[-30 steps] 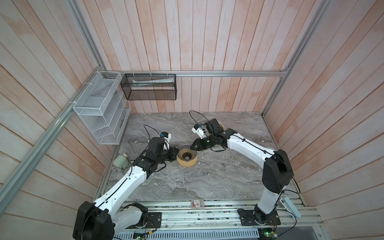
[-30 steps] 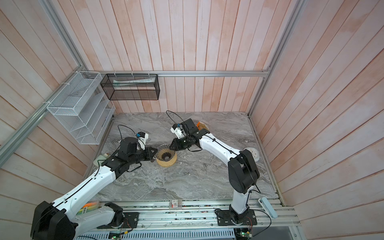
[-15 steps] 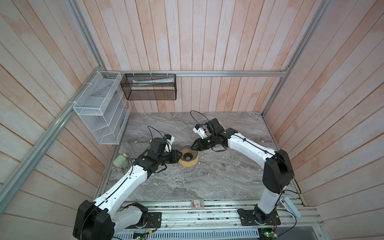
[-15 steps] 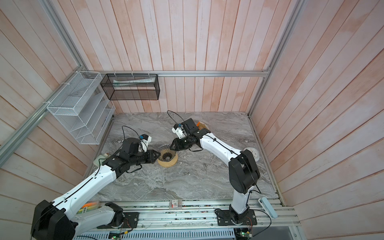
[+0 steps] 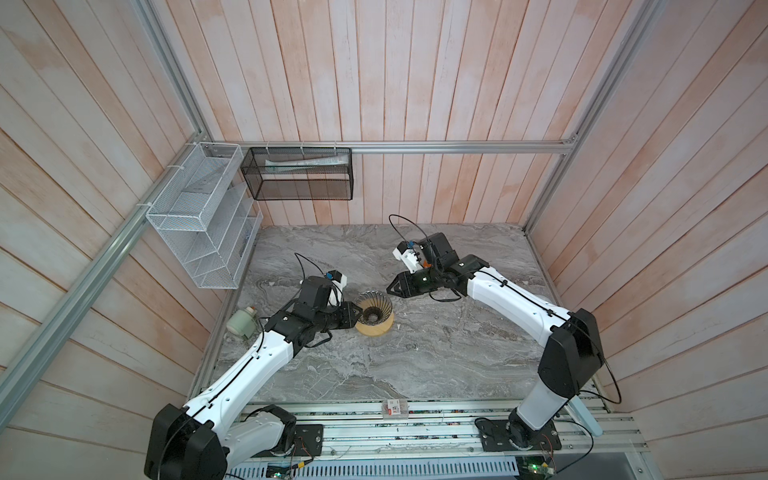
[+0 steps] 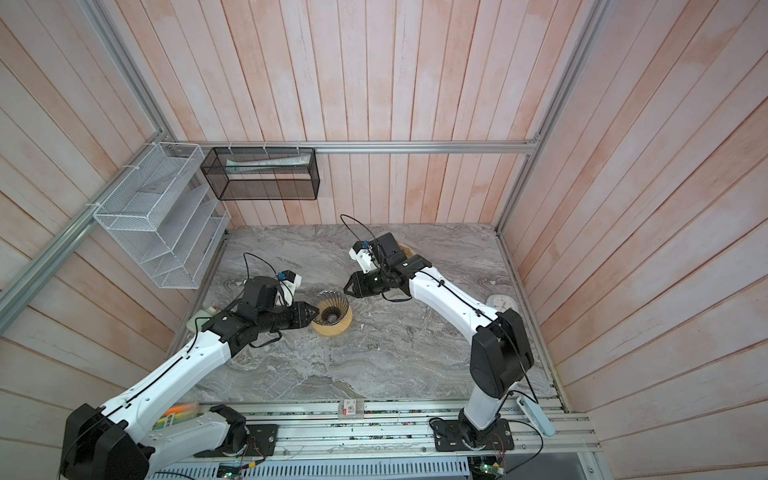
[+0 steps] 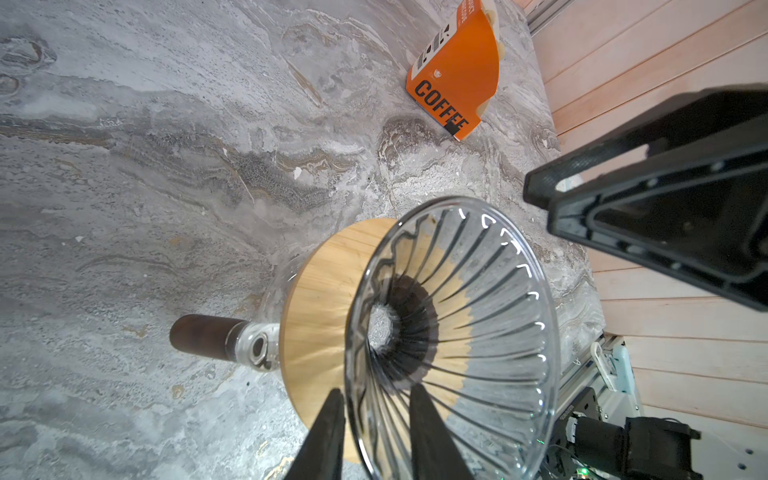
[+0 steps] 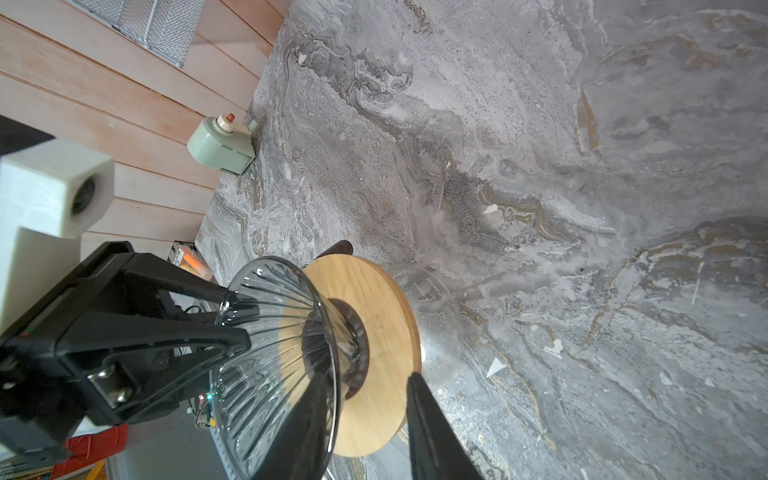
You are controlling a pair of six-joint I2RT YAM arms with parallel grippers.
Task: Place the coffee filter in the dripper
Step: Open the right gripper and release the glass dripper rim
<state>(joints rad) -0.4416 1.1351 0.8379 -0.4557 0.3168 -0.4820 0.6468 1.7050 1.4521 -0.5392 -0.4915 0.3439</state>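
The dripper (image 5: 374, 308) (image 6: 330, 307) is a ribbed cone of dark spiral lines. It stands upright in a wooden ring (image 7: 320, 311) on a glass vessel with a brown handle (image 7: 203, 334). My left gripper (image 5: 356, 312) (image 7: 376, 390) is open and straddles the dripper's left rim, one finger outside and one inside, with slack around the wall. My right gripper (image 5: 388, 289) (image 8: 370, 376) is open and holds nothing. It hovers just beyond the dripper's far right rim. Coffee filters show in the orange box at the back right, and neither gripper holds paper.
An orange box marked COFFEE (image 7: 453, 79) lies at the back right with cream paper edges showing. A pale green device (image 5: 243, 324) sits at the left table edge and a white round object (image 6: 503, 303) at the right. A white wire shelf (image 5: 199, 216) and a black mesh basket (image 5: 297, 174) hang on the walls.
My left gripper has edged right onto the dripper's rim and its jaws have widened a little. The right gripper has risen and drawn back to the right, away from the rim.
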